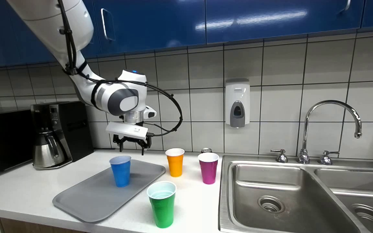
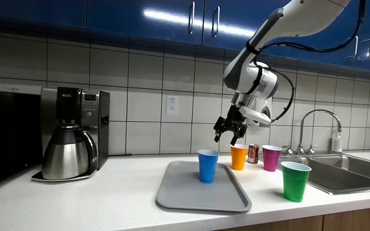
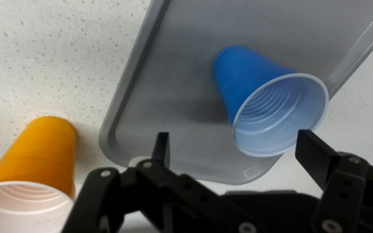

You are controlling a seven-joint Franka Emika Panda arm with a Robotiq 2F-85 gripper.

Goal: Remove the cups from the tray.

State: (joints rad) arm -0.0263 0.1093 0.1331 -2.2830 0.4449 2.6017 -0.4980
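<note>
- Blue cup (image 2: 208,168) stood upright on the tray (image 2: 185,199), inside its rim; the wrist view showed its pale, ribbed inside.
- The orange cup (image 2: 238,158) stood upright on the counter (image 2: 108,199), off the tray, just beside its corner; the wrist view cut off part of its mouth.
- The gripper (image 1: 132,150) hung in the air near these two cups, fingers spread wide, apart from the blue one.
- The magenta cup (image 1: 209,173) stood between the orange cup and the sink (image 1: 225,194); the floor of its inside was hidden.
- The green cup (image 1: 163,210) stood nearer the counter's front edge, apart from the tray.
- The red can (image 1: 206,150) stood near the magenta cup, behind which, in an exterior view, only its top showed.
- Past the tray, well apart, the coffee maker (image 2: 92,128) held a lidded jug (image 2: 64,163), its contents hidden.
- The dark box (image 2: 8,138) beside it was cut off and hard to make out.
</note>
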